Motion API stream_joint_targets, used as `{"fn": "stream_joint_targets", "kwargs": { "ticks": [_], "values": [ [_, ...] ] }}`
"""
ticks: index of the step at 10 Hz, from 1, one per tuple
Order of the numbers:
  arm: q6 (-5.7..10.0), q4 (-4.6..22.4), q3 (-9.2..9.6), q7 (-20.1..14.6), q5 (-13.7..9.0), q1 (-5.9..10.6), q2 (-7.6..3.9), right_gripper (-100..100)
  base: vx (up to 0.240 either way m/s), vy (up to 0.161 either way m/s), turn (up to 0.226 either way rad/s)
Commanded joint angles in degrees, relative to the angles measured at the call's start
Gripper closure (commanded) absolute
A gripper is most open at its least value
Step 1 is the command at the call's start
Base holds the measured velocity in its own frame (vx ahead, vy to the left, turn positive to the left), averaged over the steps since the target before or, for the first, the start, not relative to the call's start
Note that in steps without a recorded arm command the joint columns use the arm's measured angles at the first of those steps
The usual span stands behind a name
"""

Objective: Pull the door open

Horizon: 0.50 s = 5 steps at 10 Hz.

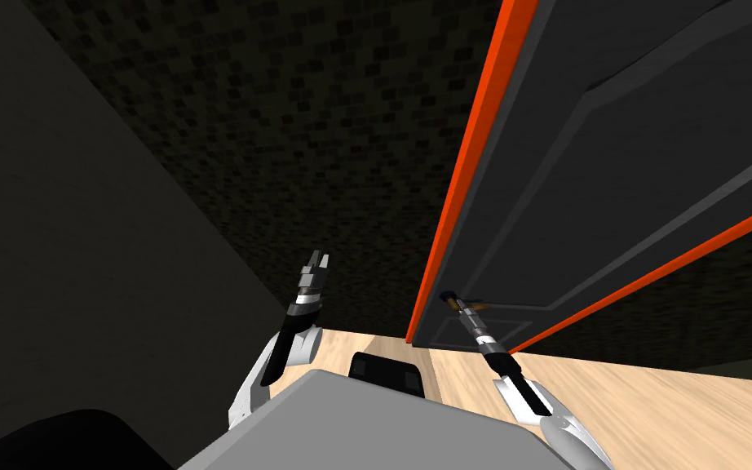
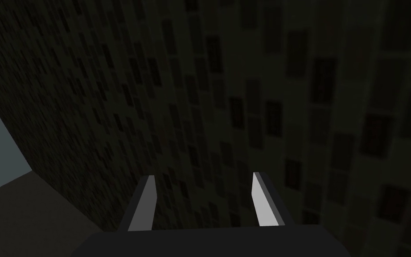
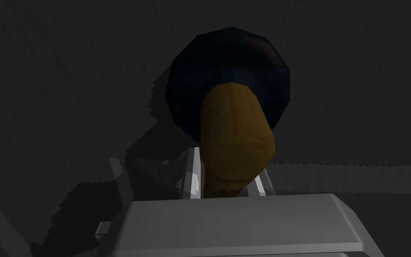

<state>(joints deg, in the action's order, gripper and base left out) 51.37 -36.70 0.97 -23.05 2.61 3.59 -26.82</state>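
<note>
Along the bottom of the head view: light wood floor (image 1: 652,408), running from lower centre to the lower right corner. Upper centre: dark tiled wall (image 1: 325,122). Left third of frame: plain dark wall (image 1: 64,245), meeting the tiled one along a slanted line.

Right half of head view: dark grey panelled door (image 1: 611,163), with an orange edge (image 1: 464,179) facing the tiled wall and a second orange strip along its lower side. The door leaf is shut, flush with the tiled wall.

Lever handle (image 3: 236,143): ochre-brown, set in a round dark blue rose (image 3: 229,58) on the door face, low on the leaf near the orange edge.

Right end effector (image 1: 454,300): at the handle, centre-right of head view. Its fingers (image 3: 194,178) sit on either side of the lever, pinching it.

Left end effector (image 1: 317,259): raised at centre-left of head view, clear of the door, blades spread apart and holding nothing.
</note>
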Motion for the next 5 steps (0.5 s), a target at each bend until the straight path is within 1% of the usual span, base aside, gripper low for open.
{"fn": "stream_joint_targets", "kwargs": {
  "ticks": [1, 4, 5],
  "values": [
    [0.24, -0.25, -0.09, 0.04, -0.03, 0.23, -0.12, 100, 0.0, 0.0, 0.0],
    [0.24, -0.25, -0.09, 0.04, -0.03, 0.23, -0.12, 100, 0.0, 0.0, 0.0],
    [1.59, 0.24, 0.35, -0.83, 0.23, -0.8, -0.81, 100, -0.093, -0.057, 0.165]
  ]
}}
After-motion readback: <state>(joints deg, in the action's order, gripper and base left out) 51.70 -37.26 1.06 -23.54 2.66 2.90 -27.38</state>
